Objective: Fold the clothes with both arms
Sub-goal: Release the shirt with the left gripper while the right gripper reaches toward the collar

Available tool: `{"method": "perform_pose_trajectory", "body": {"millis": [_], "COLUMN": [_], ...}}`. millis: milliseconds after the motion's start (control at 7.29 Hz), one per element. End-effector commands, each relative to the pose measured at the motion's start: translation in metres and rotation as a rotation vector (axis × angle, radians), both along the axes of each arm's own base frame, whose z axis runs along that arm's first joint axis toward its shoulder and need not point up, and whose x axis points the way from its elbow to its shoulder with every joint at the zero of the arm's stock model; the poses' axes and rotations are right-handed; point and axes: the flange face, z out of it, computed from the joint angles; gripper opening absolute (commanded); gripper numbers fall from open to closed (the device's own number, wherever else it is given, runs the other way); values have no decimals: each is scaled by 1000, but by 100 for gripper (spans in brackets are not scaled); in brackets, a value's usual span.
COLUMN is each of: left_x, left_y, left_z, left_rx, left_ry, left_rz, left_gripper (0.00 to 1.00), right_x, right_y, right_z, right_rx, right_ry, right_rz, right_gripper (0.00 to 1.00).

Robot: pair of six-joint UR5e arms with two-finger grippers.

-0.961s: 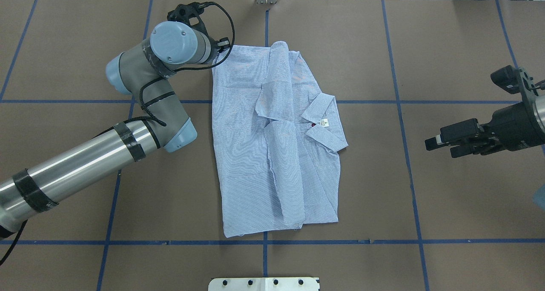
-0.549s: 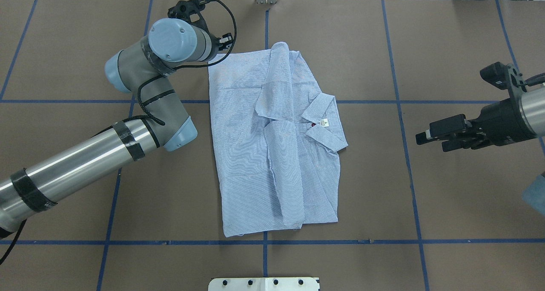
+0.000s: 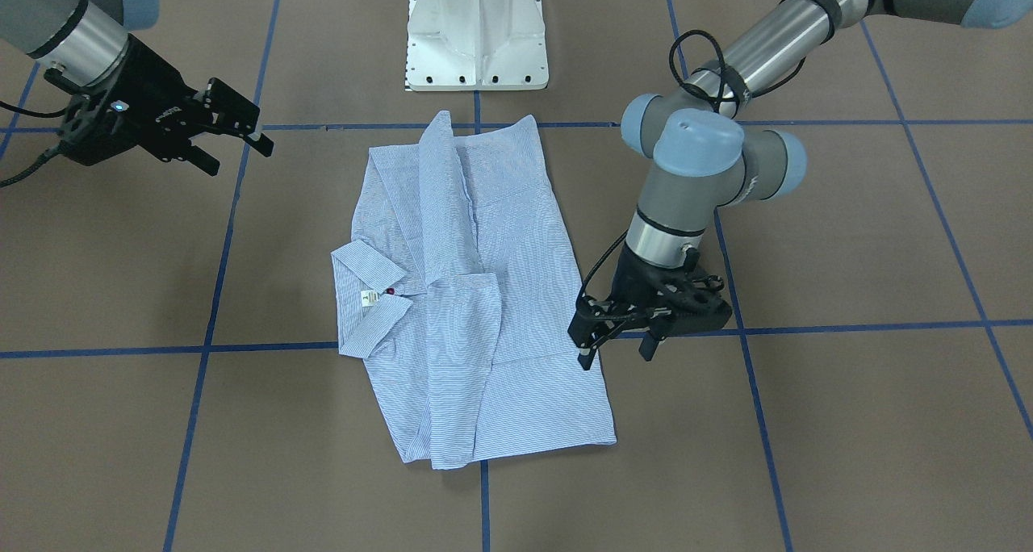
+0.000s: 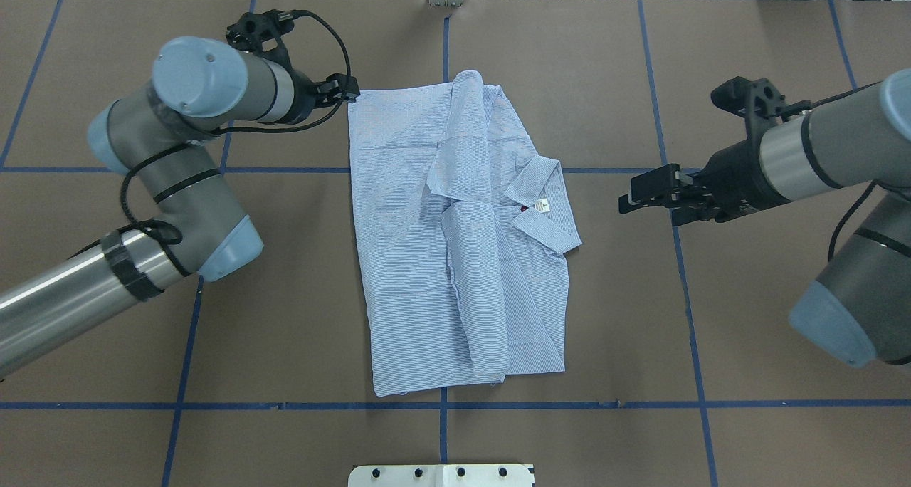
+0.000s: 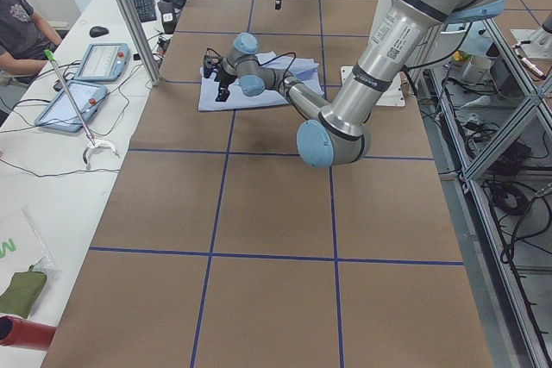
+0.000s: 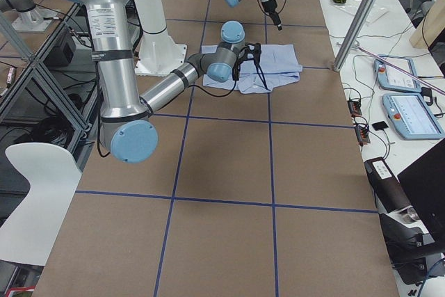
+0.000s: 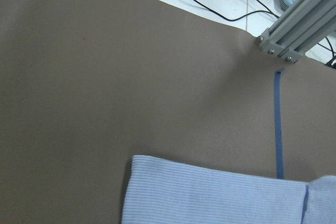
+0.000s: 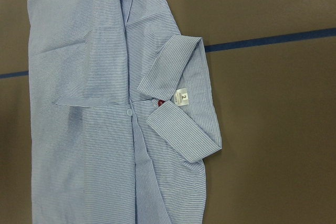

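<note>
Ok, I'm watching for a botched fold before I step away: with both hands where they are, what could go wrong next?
The left hand is open right at the far corner of the shirt, at its very edge; closing there might catch only a sliver or one layer and slip. The right hand hangs open, clear of the collar side, so a one-sided lift could skew the shirt. The sleeve folded loosely on top may slide open.
</note>
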Motion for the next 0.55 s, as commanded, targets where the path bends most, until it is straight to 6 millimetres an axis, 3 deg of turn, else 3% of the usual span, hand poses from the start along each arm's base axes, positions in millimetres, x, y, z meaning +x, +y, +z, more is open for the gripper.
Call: {"method": "perform_pose_trajectory", "body": {"millis": [0, 274, 412], "left_x": [-72, -85, -88], "left_y": [66, 78, 81], "left_z": [-1, -1, 6], "left_rx": [18, 21, 13], "left_ry": [-37, -32, -39], "left_rz": [57, 58, 59], "left_gripper": [100, 100, 100], "right_x": [-72, -145, -171], "right_y": [15, 44, 40], "right_z": [-50, -106, -128], "right_rx": [20, 128, 173], "right_ry": [127, 334, 399], "right_rz": [4, -32, -38], "right_gripper": [100, 100, 100]}}
